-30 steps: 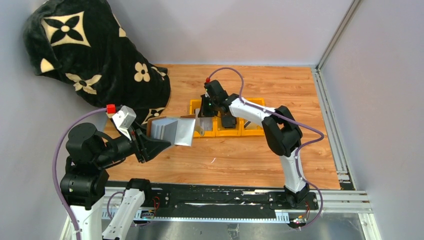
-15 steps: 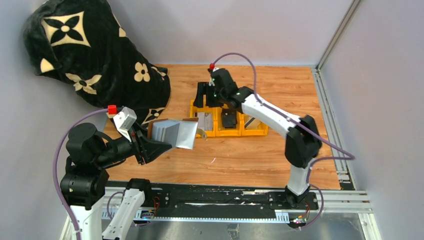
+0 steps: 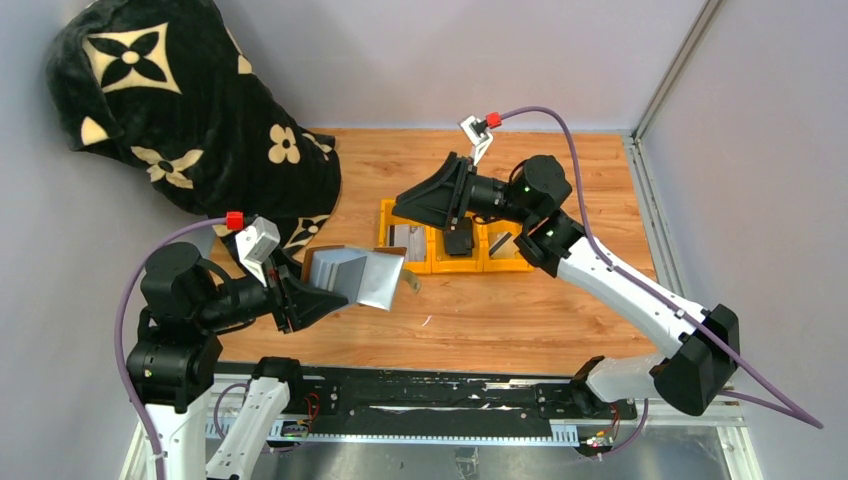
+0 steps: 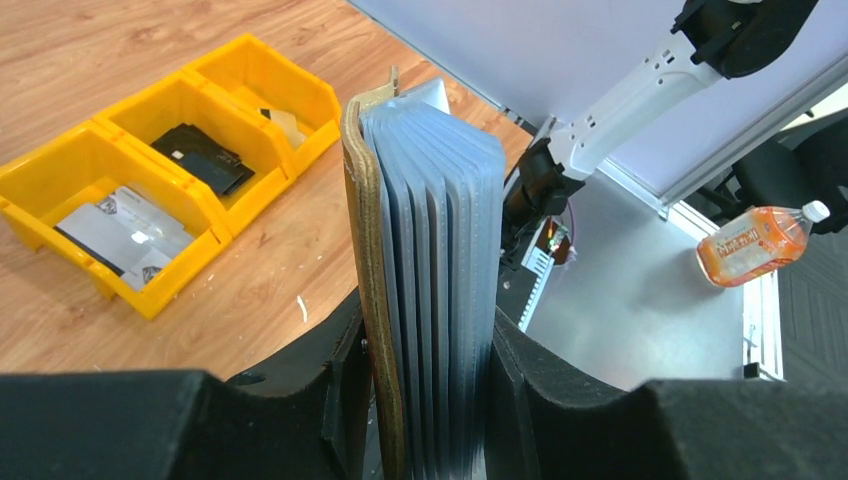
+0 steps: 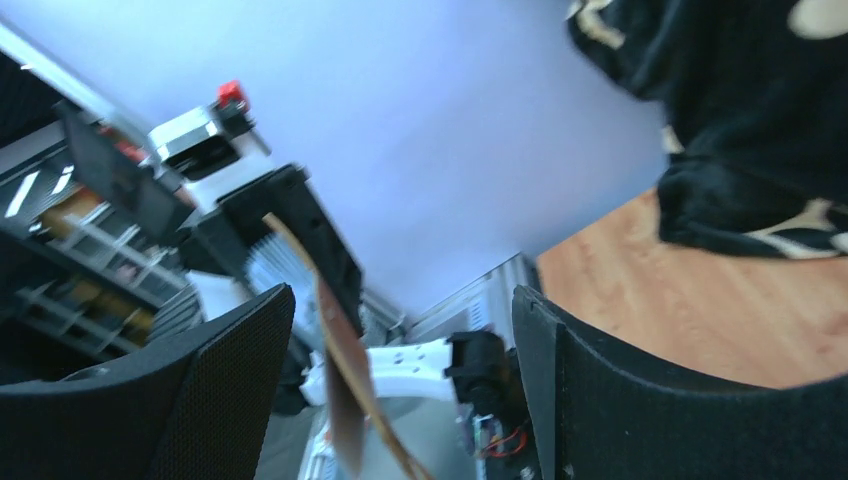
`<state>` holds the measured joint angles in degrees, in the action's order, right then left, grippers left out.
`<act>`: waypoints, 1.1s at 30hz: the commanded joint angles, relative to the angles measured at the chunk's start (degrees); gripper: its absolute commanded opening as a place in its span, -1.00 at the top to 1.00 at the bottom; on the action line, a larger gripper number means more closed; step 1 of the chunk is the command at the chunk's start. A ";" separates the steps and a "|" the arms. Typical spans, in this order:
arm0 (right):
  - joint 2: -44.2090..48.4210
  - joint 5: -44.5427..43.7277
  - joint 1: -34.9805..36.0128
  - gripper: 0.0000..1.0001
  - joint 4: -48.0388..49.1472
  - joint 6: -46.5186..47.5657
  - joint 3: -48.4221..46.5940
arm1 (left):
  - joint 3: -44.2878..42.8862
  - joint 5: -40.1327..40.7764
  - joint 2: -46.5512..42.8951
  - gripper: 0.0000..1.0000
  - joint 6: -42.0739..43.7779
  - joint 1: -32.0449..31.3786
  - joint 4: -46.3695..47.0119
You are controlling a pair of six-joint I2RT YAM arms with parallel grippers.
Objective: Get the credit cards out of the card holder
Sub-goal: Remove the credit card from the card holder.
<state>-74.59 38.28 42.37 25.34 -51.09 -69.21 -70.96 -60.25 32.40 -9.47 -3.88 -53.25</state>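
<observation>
A: Brown leather card holder, located where?
B: Pinched between the fingers of the left gripper, raised off the wooden table. Gripped at the lower end, sticking out well past the fingertips.
A: Pressed how?
B: Leather cover flat against one finger, stack of clear plastic sleeves against the other. Sleeves fanned slightly, edge-on to the wrist camera. Snap tab dangling off the far end, beyond the fingertips.
A: And the right gripper?
B: Spread wide, nothing between the fingers. Hanging in the air, pointed toward the left arm, well apart from the card holder. Holder visible through the gap between those fingers, far beyond the tips.
A: Near the right fingers, lower down?
B: Yellow three-compartment tray, on the table. Silvery card in one end compartment, small black object in the middle one, pale card-like piece in the other end, too small to identify further.
A: Cards in the sleeves?
B: Cannot tell from the edge-on view.
A: Elsewhere?
B: Black blanket with cream flower pattern, heaped behind the left fingers. Orange drink bottle off to the side of the left fingers, off the table.
</observation>
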 commanded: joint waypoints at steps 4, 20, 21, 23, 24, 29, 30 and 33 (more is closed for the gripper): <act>0.99 13.33 5.93 -0.67 8.83 -5.56 2.92 | 0.79 -2.30 -0.03 0.89 0.77 -0.16 1.62; -0.29 2.47 14.92 0.63 -16.37 13.68 -3.82 | -0.08 -2.36 0.64 0.88 0.11 -0.16 1.50; -0.56 1.22 14.93 0.79 -17.28 13.61 -4.17 | 0.04 -2.40 0.64 0.83 -0.03 -0.21 1.53; -0.81 -0.52 14.93 0.89 -16.57 12.38 -3.54 | 0.33 -2.96 0.64 0.66 -0.26 -0.16 1.55; -0.82 -1.22 14.98 0.93 -15.58 11.52 -2.87 | 0.36 -3.41 0.64 0.58 -0.35 -0.16 1.59; -0.23 -2.84 14.95 1.00 -12.03 9.34 -0.62 | 0.67 -5.65 0.10 0.17 -0.37 -0.16 1.63; -0.09 -2.78 14.94 1.00 -11.99 9.29 -0.46 | 0.77 -6.22 -0.01 0.14 -0.29 -0.16 1.72; 0.12 -2.78 14.94 1.00 -11.98 9.26 -0.18 | 1.14 -7.74 -0.19 0.04 -0.41 -0.21 1.66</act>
<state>-74.98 38.85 56.69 10.79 -40.97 -70.22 -70.04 -61.63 32.82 -9.43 -3.88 -53.21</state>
